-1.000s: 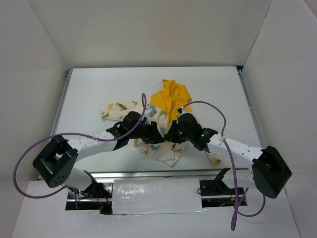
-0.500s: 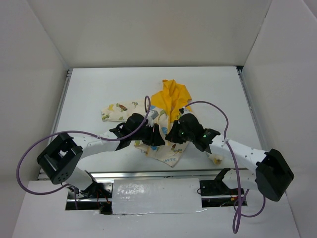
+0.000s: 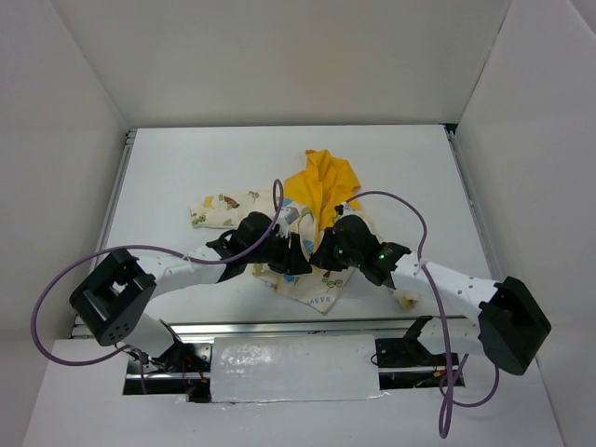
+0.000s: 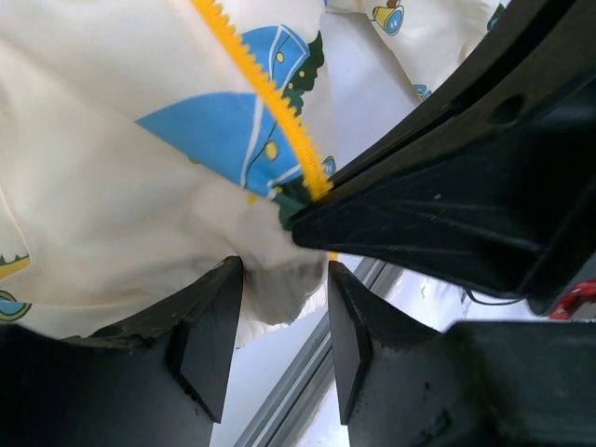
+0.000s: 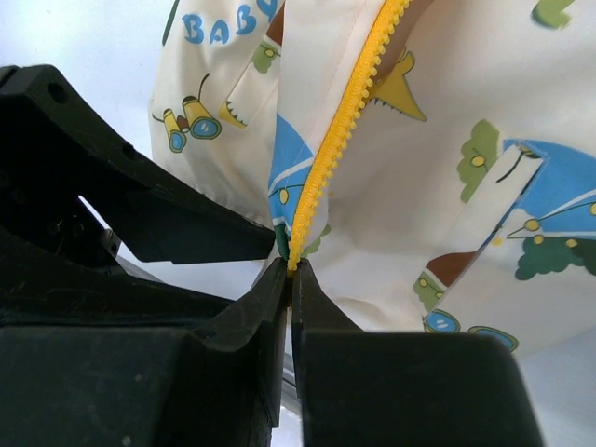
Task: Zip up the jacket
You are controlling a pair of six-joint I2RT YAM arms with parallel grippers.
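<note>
**At the hem, the left gripper lets go while the right gripper keeps the zipper**

Between the left fingers there is now a clear gap. They have spread over the last second. The cream hem bulges loosely into that gap and is no longer squeezed. The right fingers are pressed together on the very bottom end of the yellow zipper teeth, pinching them where the strip meets the hem. In the left wrist view one right finger lies just beside the left pair, with the teeth running up and away from its tip.

The two wrists sit close together over the lower front of the jacket. The left arm has edged a little toward the right one since a second ago. The jacket lies crumpled near the middle of the table, close to the arms. Its yellow hood is thrown back on the far side and one sleeve points left.

The zipper looks unjoined, though no slider shows in any view. The loosened left hold probably means a re-grip on the other front edge. Until then only the right pinch steadies the hem, so the cloth could slump and lose alignment.
</note>
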